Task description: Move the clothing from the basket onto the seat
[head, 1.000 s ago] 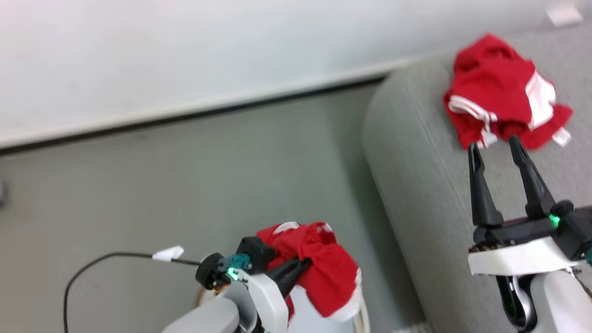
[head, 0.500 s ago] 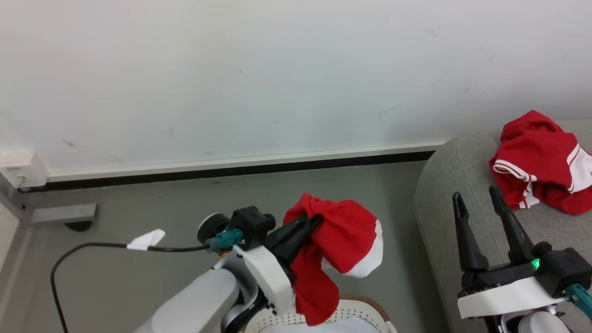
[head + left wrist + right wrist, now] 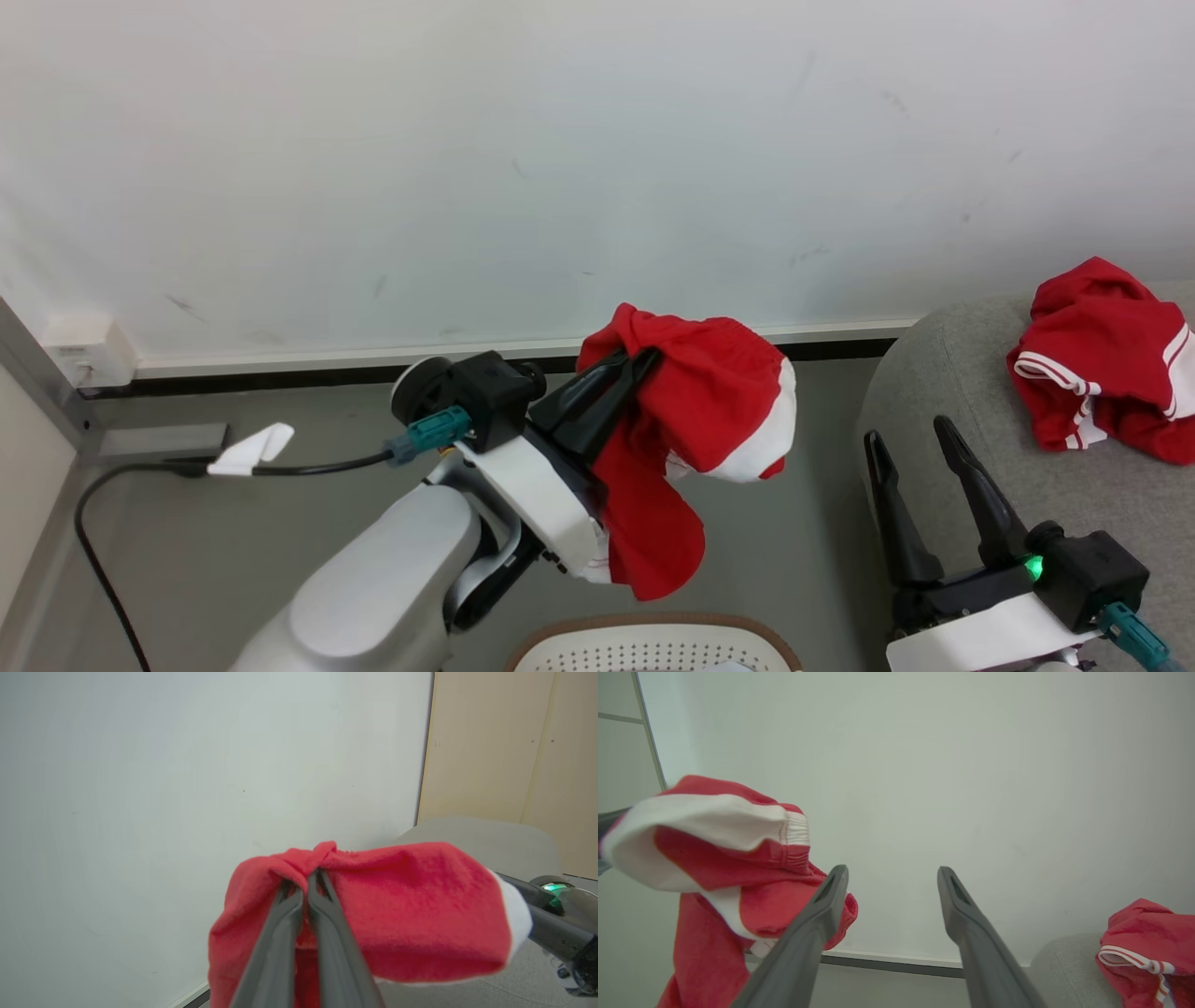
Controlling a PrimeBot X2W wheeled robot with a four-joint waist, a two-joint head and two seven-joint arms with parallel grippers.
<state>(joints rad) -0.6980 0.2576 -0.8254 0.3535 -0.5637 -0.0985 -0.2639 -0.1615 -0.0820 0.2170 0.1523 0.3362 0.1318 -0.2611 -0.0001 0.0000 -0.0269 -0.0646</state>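
Head view: mid-frame, the left gripper (image 3: 644,358) is clamped tight on a soft red sports garment with a white panel (image 3: 719,411), up in the air above the round white plastic basket with a brown rim (image 3: 653,623) at the bottom edge. At the lower right, the right gripper (image 3: 907,431) is spread wide, empty. A second red garment (image 3: 1102,373) lies on the big grey fabric seat (image 3: 934,392), far right.

Left wrist view: the left gripper (image 3: 310,876) pinches the red sports garment (image 3: 411,914).

Right wrist view: the right gripper (image 3: 892,870) gapes, empty.
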